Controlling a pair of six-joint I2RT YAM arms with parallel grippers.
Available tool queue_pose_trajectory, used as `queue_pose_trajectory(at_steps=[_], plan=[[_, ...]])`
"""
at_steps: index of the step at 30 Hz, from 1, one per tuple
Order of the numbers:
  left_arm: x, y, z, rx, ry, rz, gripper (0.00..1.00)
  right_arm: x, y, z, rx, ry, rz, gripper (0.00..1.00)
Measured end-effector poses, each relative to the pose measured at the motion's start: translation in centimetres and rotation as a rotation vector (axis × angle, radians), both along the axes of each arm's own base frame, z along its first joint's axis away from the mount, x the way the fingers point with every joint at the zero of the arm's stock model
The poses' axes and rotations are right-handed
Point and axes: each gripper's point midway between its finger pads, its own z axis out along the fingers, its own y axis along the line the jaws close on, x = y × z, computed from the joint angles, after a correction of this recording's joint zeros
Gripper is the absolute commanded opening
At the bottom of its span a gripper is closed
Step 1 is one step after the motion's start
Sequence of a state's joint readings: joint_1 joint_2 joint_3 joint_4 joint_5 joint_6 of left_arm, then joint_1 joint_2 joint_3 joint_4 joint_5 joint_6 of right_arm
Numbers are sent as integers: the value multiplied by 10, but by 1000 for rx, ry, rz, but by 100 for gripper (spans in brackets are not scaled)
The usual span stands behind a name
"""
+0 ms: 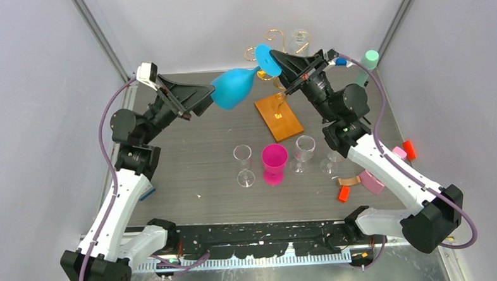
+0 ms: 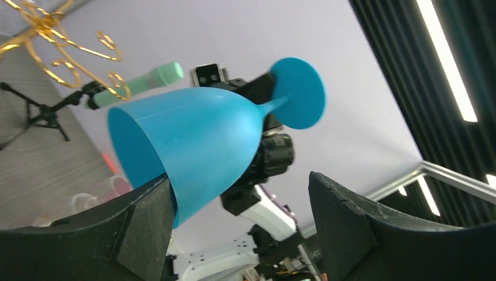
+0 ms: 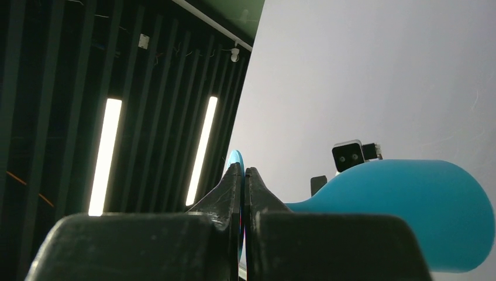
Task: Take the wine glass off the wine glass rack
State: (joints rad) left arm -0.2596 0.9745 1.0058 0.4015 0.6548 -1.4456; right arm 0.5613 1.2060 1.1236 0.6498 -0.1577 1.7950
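Right jaws: the right gripper (image 1: 273, 57) (image 3: 244, 175) is clamped tight on the flat foot of the blue wine glass (image 1: 233, 87) (image 2: 193, 146) (image 3: 403, 205), with the thin disc pinched edge-on between the two pads.
Left jaws: the left gripper (image 1: 204, 100) (image 2: 237, 193) is spread wide around the bowl. One finger (image 2: 146, 216) touches the bowl near its rim, while the other stands off with a clear gap. That's no grip.
Blue wine glass: it's up in the air, lying on its side and stretched between the two grippers. The foot is in the right jaws and the bowl mouth points into the left jaws.
Wine glass rack: the wine glass rack (image 1: 280, 120) has its wooden base on the table below the right jaws, with its gold scroll arms (image 2: 41, 23) just beyond them. In the left wrist view the glass is clear of the scrolls.
Below both jaws: a pink goblet (image 1: 274, 159) and clear wine glasses (image 1: 243, 163) stand upright on the table (image 1: 190, 175).
Outer side of the right jaws: a mint-green cylinder (image 1: 371, 59) (image 2: 140, 82) sits on a black tripod (image 2: 44, 111).
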Motion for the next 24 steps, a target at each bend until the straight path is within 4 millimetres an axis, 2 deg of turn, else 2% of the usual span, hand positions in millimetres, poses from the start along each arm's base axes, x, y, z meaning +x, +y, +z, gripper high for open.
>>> queue_pose_trajectory(at_steps=[5, 10, 13, 17, 19, 21, 24], plan=[[-15, 1, 19, -71, -15, -62, 59, 0, -3, 1, 58, 5, 20, 0], [-26, 3, 33, -119, -37, -110, 31, -4, -7, 7, 138, -8, 64, 0], [-28, 2, 34, -121, -46, -126, 28, -1, -4, 5, 184, 0, 108, 0], [-26, 0, 31, -113, -44, -136, 24, 12, 5, -13, 211, 55, 155, 0], [-24, -1, 29, -108, -37, -140, 16, 18, 11, -22, 207, 74, 165, 0], [-21, -1, 26, -103, -30, -140, 3, 21, 14, -26, 202, 79, 169, 0], [-20, -2, 24, -95, -36, -141, 0, 21, 14, -27, 202, 77, 170, 6]])
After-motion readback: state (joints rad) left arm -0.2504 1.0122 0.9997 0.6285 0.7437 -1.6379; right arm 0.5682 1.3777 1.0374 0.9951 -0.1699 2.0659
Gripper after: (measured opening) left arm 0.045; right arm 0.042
